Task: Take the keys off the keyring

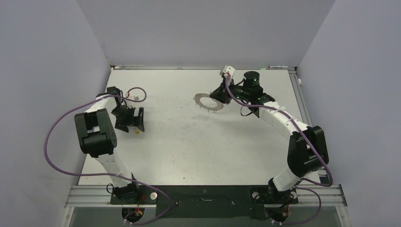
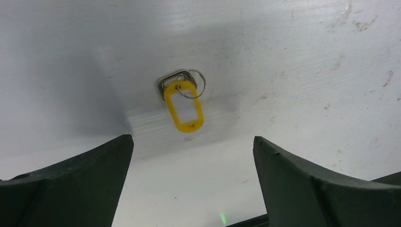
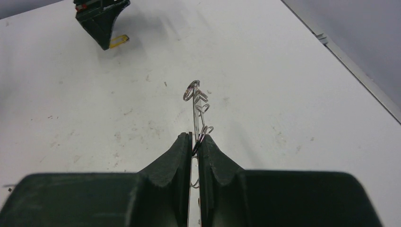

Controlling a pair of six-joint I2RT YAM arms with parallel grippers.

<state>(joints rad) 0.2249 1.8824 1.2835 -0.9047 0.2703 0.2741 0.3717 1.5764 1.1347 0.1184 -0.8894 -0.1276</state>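
The keyring (image 1: 207, 102), a flat grey ring with small wire loops round its rim, is lifted off the table at back centre. My right gripper (image 1: 219, 96) is shut on its edge. In the right wrist view the keyring (image 3: 195, 111) stands edge-on, sticking out from between the shut fingers of the right gripper (image 3: 195, 138). One key (image 2: 184, 106), with a yellow tag, a silver metal piece and a small wire loop, lies free on the table. My left gripper (image 2: 191, 139) is open and empty just above it. The key shows in the top view (image 1: 137, 132) and the right wrist view (image 3: 119, 41).
The white table (image 1: 189, 146) is scuffed, with grey walls on three sides. A metal rail (image 1: 302, 99) runs along its right edge. The left gripper (image 1: 134, 120) hovers at the table's left side.
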